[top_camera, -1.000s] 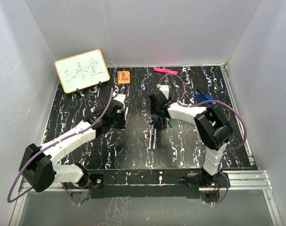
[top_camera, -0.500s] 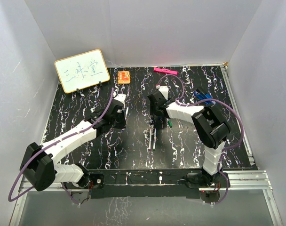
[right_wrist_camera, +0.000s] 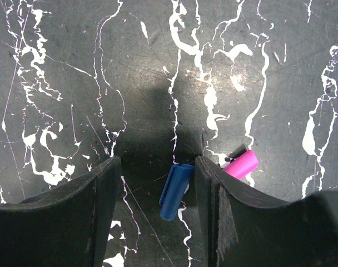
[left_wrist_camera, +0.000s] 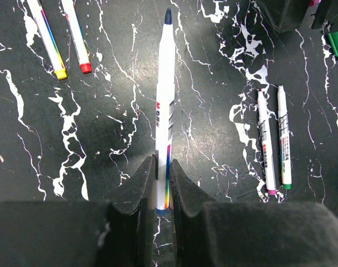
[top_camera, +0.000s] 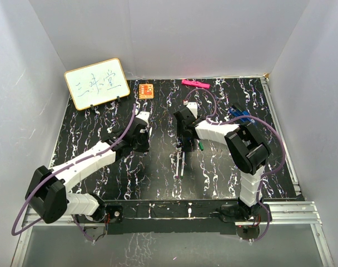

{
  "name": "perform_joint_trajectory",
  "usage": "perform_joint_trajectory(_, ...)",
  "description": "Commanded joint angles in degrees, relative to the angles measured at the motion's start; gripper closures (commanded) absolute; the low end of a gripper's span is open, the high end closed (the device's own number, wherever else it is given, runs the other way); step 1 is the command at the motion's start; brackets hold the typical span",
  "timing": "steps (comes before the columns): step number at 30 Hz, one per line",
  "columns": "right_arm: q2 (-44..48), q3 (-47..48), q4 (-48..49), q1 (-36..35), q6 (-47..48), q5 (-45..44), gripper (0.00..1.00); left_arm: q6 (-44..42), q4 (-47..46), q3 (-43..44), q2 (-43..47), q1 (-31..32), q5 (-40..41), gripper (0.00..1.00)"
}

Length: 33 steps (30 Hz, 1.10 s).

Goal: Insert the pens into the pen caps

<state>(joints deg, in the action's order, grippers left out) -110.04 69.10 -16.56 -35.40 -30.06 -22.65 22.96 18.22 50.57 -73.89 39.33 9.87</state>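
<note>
Top external: left arm [top_camera: 85, 161] reaches to mid-tabletop [top_camera: 102, 119]; its wrist sits left of centre. Right arm [top_camera: 213, 130] folds inward, with its wrist close beside the left one. Two pens lie side by side [top_camera: 181, 164] just in front of the right wrist, and a green cap [top_camera: 202, 146] lies beside that arm. At the far edge are a whiteboard [top_camera: 97, 83], an orange block [top_camera: 146, 90] and a pink marker [top_camera: 195, 83]. The state of the fingers cannot be read here.

Left wrist: left fingers [left_wrist_camera: 133, 194] are clenched on the tail end of the blue-tipped pen [left_wrist_camera: 164, 105]. The pen points straight away from the camera, its tip uncapped. The yellow-tipped pen [left_wrist_camera: 49, 36] and red-tipped pen [left_wrist_camera: 77, 33] lie together at upper left. The magenta-tipped pen [left_wrist_camera: 265, 142] and green-tipped pen [left_wrist_camera: 283, 139] lie parallel at right. The green cap shows at the upper right edge.

Right wrist: right fingers [right_wrist_camera: 97, 200] are spread apart and grasp nothing. The blue cap [right_wrist_camera: 175, 191] lies flat on the tabletop between them, nearer the one on the picture's right; I cannot tell whether it touches that one. The magenta cap [right_wrist_camera: 240, 165] lies just outside that same finger.
</note>
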Motion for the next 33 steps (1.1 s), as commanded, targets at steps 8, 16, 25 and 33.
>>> perform_joint_trajectory(8,1.19,-1.65,-0.91,-1.64,-2.13,1.13,0.5,-0.81,-0.73,0.57,-0.65,-0.66,-1.22,1.0)
perform_joint_trajectory(16,2.01,-3.59,-1.64,-2.73,-3.71,1.56,0.51,-0.81,-0.76,0.34,-0.59,-0.81,-1.47,1.0)
perform_joint_trajectory(25,2.86,-5.81,-2.43,-3.37,-4.82,1.33,0.52,-0.73,-1.03,0.41,-1.0,-0.82,-2.23,1.0)
perform_joint_trajectory(33,1.05,-4.55,-2.38,-3.34,-5.32,-0.9,0.54,-0.38,-1.31,0.11,-1.34,-0.92,-3.36,1.0)
